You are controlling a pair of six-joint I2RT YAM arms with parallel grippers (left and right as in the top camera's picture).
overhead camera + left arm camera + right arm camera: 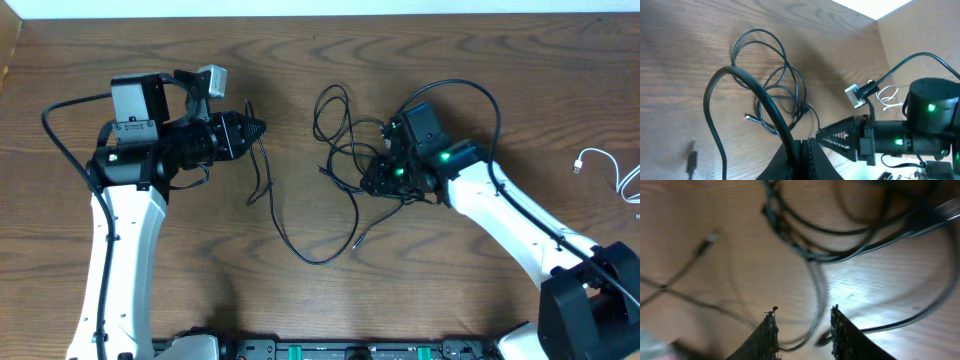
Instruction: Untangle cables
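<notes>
Thin black cables [345, 140] lie looped in a tangle at the table's middle. One black cable [280, 215] trails from my left gripper [258, 128], which is shut on it, down toward the front and back into the tangle. In the left wrist view that cable [715, 85] arches up out of the shut left gripper [801, 150], with the loops [775, 75] beyond. My right gripper [378, 180] hovers over the tangle's right side. Its fingers stand apart in the blurred right wrist view, right gripper [804, 317], with a black strand [815, 295] running between them. A white cable [600, 158] lies far right.
The wooden table [200, 300] carries both arms. The right arm's thick black lead [480, 95] arcs over the tangle's right side. A loose black plug [691, 161] lies right of my left gripper. A black rail [330, 350] runs along the front edge.
</notes>
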